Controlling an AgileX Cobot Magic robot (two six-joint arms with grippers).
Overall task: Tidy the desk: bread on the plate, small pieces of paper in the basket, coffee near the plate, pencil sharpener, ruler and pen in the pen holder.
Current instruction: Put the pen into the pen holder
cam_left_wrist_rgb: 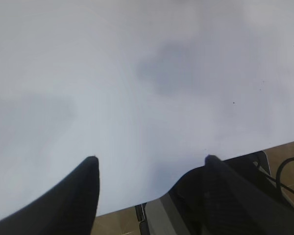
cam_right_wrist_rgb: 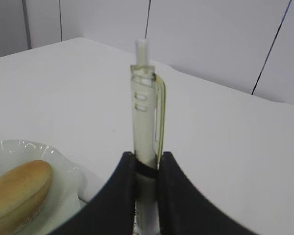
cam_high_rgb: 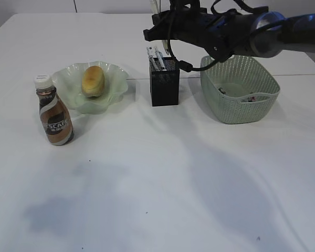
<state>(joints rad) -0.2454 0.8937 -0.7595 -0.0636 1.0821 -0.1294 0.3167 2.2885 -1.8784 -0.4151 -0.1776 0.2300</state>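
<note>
So here's where we're at, using the pen holder (cam_high_rgb: 164, 82) as our reference point. Our right gripper (cam_right_wrist_rgb: 147, 169) is clamped on the pen (cam_right_wrist_rgb: 145, 112), holding it upright by its lower barrel with the clicker end pointing up, and the arm hangs right above the pen holder. A couple of white items already stick out of the holder's top, but we can't tell exactly what they are.

Left of the pen holder sits the plate (cam_high_rgb: 113, 86) with the bread (cam_high_rgb: 93, 80) lying on it. Further left and a bit nearer the camera, the coffee (cam_high_rgb: 54, 111) stands upright just beside the plate. Right of the pen holder is the basket (cam_high_rgb: 240, 102), with some small bits at its bottom that are too small for us to identify.

Our left gripper (cam_left_wrist_rgb: 149, 169) hangs with its jaws spread apart, gripping nothing, over a bare patch of the desk (cam_left_wrist_rgb: 137, 73).
</note>
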